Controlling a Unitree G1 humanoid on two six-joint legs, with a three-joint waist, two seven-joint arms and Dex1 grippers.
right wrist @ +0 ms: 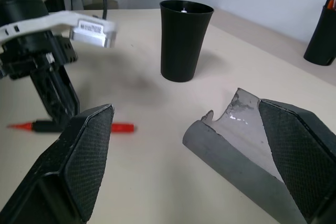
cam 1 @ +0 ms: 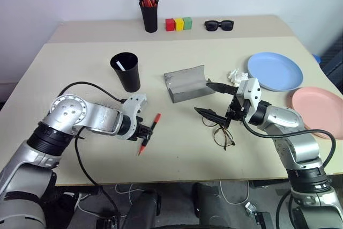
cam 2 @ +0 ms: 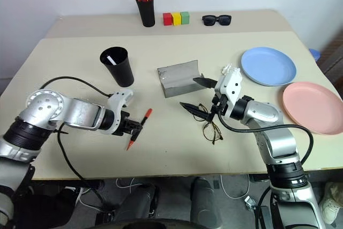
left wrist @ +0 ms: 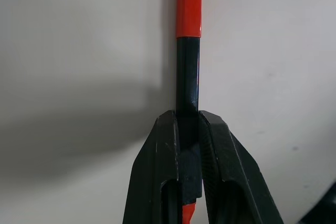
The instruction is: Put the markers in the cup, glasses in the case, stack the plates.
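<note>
On the pale bench (cam 1: 177,148), near the front edge: left pincer (cam 1: 146,130) pinching the red marker (cam 1: 149,133) at its black middle, fingers (left wrist: 168,166) pressed against the barrel on both sides. Marker lies low over the bench, slanted, red cap toward the cup, pointed red end toward the front edge. Whether it touches the bench, cannot tell.

Cup (cam 1: 126,71) stands upright behind the left pincer, well apart from it. White marker (cam 1: 121,66) already inside, top end showing at the rim.

Case (cam 1: 186,83) sits mid-bench, lying open, grey, its hollow facing up.

Right pincer (cam 1: 217,100) spread wide, holding nothing, pointing roughly level toward the left arm. One finger (cam 1: 221,87) hangs just beside the case's right end, the other (cam 1: 210,115) nearer the front.

Glasses (cam 1: 220,131) lie on the bench under and just in front of the right pincer, lenses toward the front edge, apart from the case.

Blue plate (cam 1: 274,71) at right, pink plate (cam 1: 318,105) just beside it nearer the front; side by side, not stacked. Small white crumpled thing (cam 1: 234,74) beside the blue plate.

Back of bench: pen cup (cam 1: 149,14) with orange-red pens, three blocks (cam 1: 178,23) in a row (red, yellow, green), sunglasses (cam 1: 218,24).
</note>
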